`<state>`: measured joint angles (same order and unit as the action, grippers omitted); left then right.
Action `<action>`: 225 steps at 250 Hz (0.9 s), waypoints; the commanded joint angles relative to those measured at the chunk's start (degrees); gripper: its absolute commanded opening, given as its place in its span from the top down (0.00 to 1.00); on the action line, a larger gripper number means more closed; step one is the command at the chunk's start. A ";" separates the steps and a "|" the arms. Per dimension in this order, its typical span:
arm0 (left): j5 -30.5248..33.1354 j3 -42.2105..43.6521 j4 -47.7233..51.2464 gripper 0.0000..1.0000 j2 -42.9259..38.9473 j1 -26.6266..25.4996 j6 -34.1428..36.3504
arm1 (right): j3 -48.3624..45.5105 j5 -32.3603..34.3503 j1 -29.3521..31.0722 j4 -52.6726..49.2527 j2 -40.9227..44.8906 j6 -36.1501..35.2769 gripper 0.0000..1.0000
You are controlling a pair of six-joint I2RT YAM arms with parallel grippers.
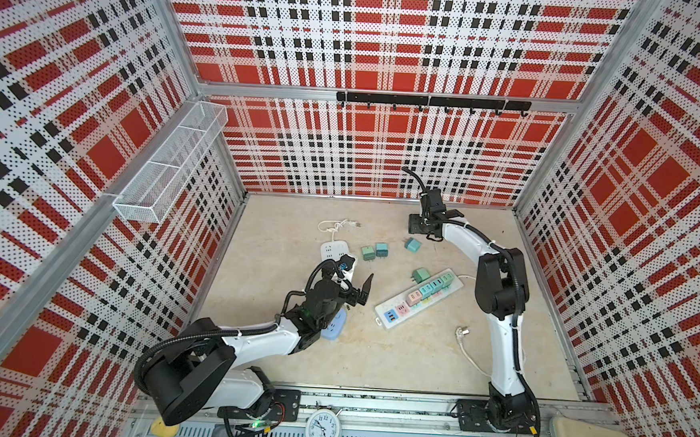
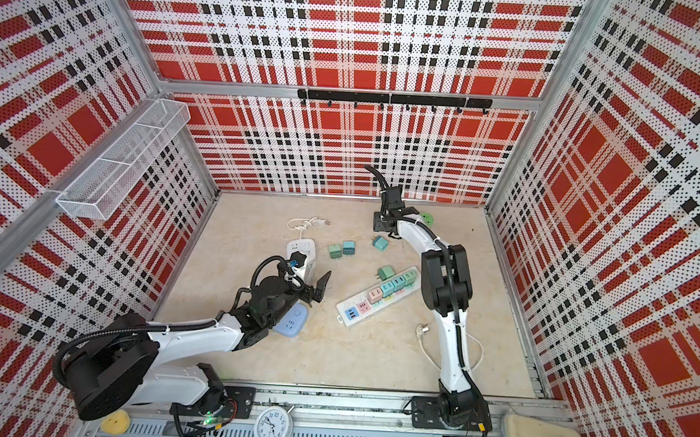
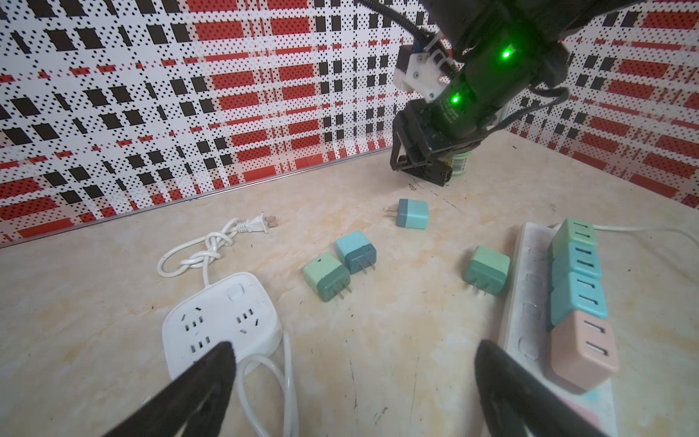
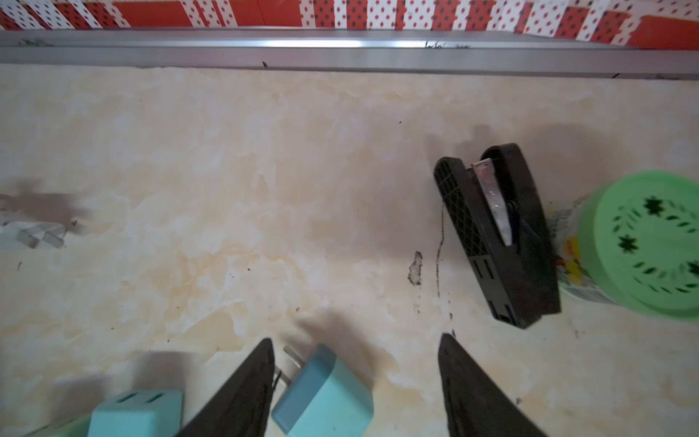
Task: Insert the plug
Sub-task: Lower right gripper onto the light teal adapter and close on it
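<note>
Between parted tips of right claw point(image 4: 355, 338): blue plug point(image 4: 321, 397), partly cut off; left claw point(image 3: 353, 343) spread wide.

The pale marbled desk point(image 1: 278, 378) carries a long white power strip point(image 3: 527, 283), a white square socket block point(image 3: 223, 318) with knotted cord point(image 3: 206, 253), a blue socket block point(image 2: 294, 323), four loose charger cubes point(image 3: 488, 269), a black stapler point(image 4: 495, 234) and a green-lidded tub point(image 4: 643, 242).
</note>
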<state>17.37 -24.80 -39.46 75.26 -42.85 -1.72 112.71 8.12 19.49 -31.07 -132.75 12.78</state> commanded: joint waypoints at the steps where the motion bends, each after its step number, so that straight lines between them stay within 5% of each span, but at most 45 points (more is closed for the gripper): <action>1: 0.50 -1.54 -1.69 0.01 -0.38 -0.39 -0.59 | 6.17 -1.78 0.19 -5.87 -4.28 -1.11 0.33; 225: -0.92 -2.86 0.00 0.01 0.23 -0.96 0.21 | 7.56 -7.33 6.30 -9.10 -7.66 -5.82 0.40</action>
<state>16.88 -25.87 -39.35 75.37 -43.24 -1.43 121.05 2.61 24.82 -39.88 -140.84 8.67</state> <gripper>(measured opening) 0.994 0.598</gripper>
